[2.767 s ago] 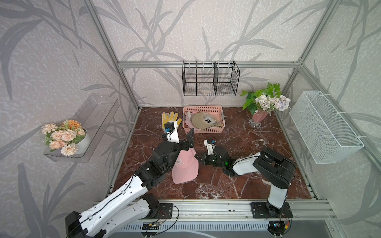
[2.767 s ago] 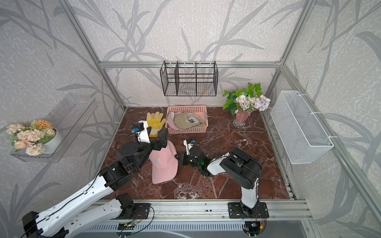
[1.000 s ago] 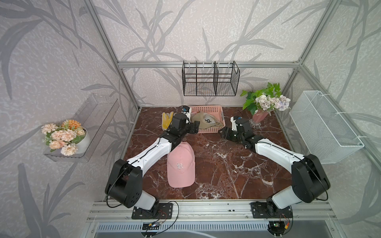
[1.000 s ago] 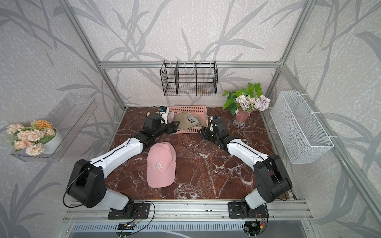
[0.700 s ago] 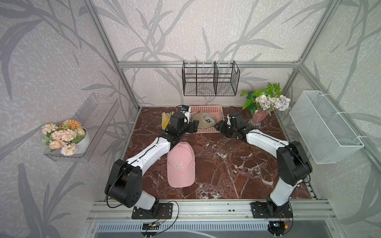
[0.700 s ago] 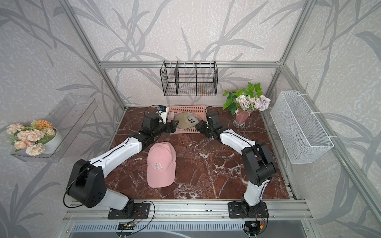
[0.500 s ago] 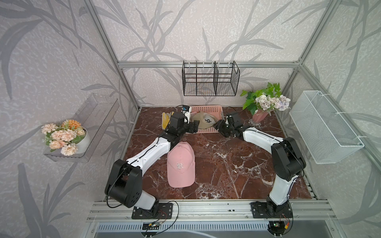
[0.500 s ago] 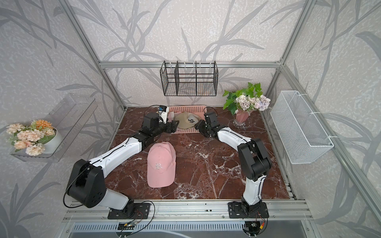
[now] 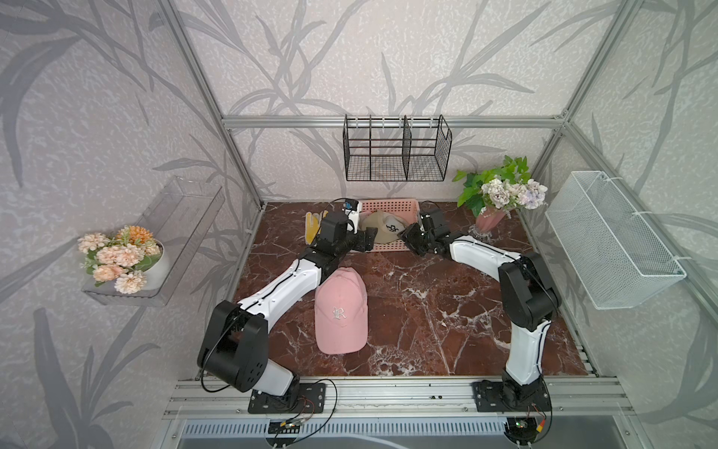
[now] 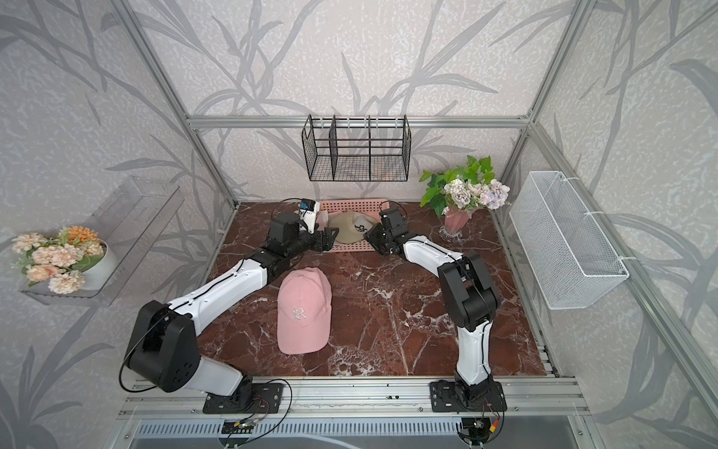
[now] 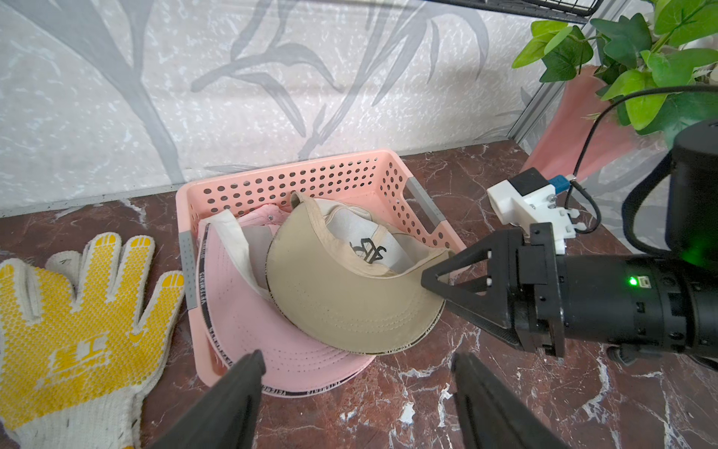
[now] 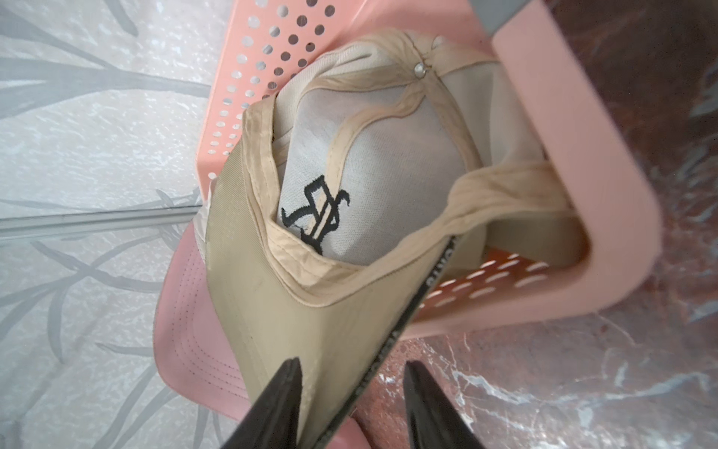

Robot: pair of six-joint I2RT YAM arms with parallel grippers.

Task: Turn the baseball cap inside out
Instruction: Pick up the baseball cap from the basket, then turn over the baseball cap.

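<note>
A pink baseball cap with a white letter lies crown up on the marble, free of both arms. At the back a tan cap rests in a pink basket with its pale lining showing, on top of another pink cap. My right gripper straddles the tan brim's edge, jaws still apart. My left gripper hangs open and holds nothing, just in front of the basket.
A yellow dotted glove lies left of the basket. A pink vase of flowers stands at the back right. A black wire rack hangs on the back wall and a white mesh basket on the right wall.
Both arms left the pink cap on the marble and went to the basket. Over the last second the right gripper reached the tan brim and narrowed its jaws. The left stayed put.
</note>
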